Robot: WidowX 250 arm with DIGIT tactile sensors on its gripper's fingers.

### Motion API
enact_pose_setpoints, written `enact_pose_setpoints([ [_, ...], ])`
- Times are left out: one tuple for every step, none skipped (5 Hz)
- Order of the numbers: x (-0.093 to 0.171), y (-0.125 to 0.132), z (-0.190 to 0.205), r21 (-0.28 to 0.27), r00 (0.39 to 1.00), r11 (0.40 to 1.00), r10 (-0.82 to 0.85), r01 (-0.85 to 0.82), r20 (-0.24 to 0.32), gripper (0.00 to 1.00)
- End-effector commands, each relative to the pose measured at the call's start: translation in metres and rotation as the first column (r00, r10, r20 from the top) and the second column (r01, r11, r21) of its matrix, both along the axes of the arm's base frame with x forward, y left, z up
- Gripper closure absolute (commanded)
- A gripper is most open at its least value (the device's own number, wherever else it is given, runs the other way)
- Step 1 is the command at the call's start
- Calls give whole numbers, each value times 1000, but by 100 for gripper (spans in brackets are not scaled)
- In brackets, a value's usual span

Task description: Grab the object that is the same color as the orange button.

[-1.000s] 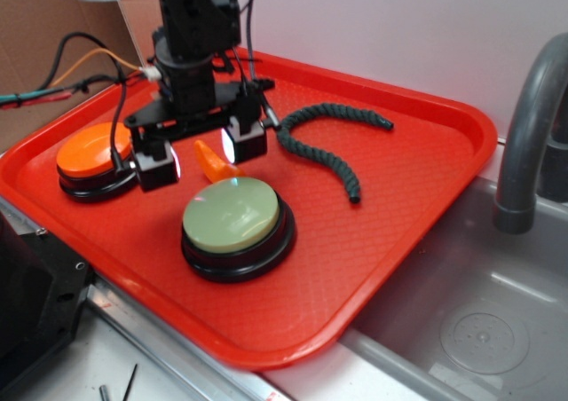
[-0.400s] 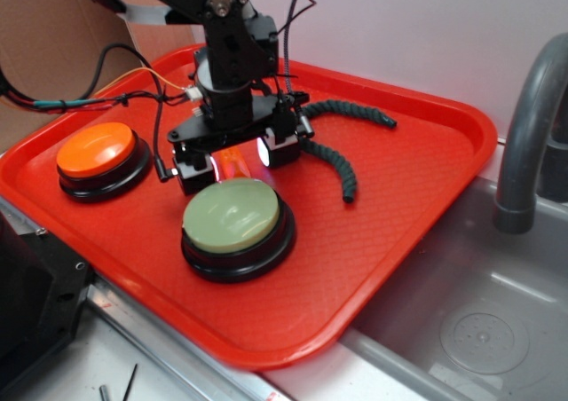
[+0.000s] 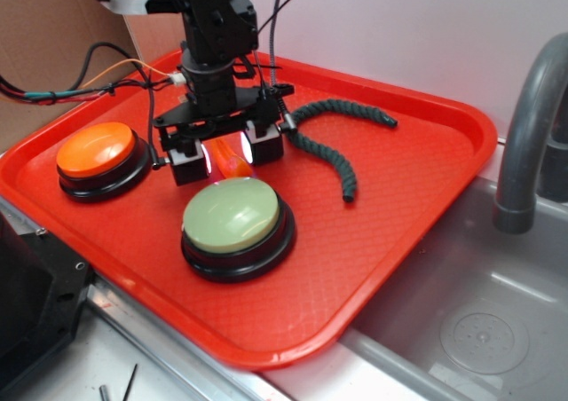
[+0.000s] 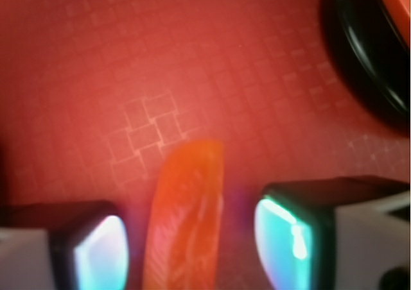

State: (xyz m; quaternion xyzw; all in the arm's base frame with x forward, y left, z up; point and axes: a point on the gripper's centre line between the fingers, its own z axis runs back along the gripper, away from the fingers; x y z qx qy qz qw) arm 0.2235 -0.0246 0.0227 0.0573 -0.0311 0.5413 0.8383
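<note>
Two buttons (image 3: 96, 150) (image 3: 235, 216), one rope (image 3: 330, 144), one orange piece (image 3: 229, 160)

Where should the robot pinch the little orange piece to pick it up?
Across its narrow middle, coming straight down from above. The orange piece lies flat on the tray, long and thin, so its two long sides suit the pinch. The gripper already straddles it, open, with gaps on both sides.

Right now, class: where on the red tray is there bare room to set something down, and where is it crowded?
Free: the red plastic tray right of the dark green rope, and its near corner. Crowded: the hand straddles the small orange piece between the orange dome button and pale green dome button.
</note>
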Motion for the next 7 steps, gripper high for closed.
enact_pose_setpoints([
  [-4,2,18,23,995,997,-70,68,72,100],
  [3,4,30,18,986,988,-151,150,68,100],
  [8,10,64,-57,948,946,-317,319,31,100],
  [11,14,97,-209,842,831,-537,516,-54,100],
  [0,11,140,-266,683,659,-731,703,-7,100],
  [-14,14,172,-216,556,535,-830,817,50,100],
  [-33,24,197,-113,550,539,-823,835,141,100],
])
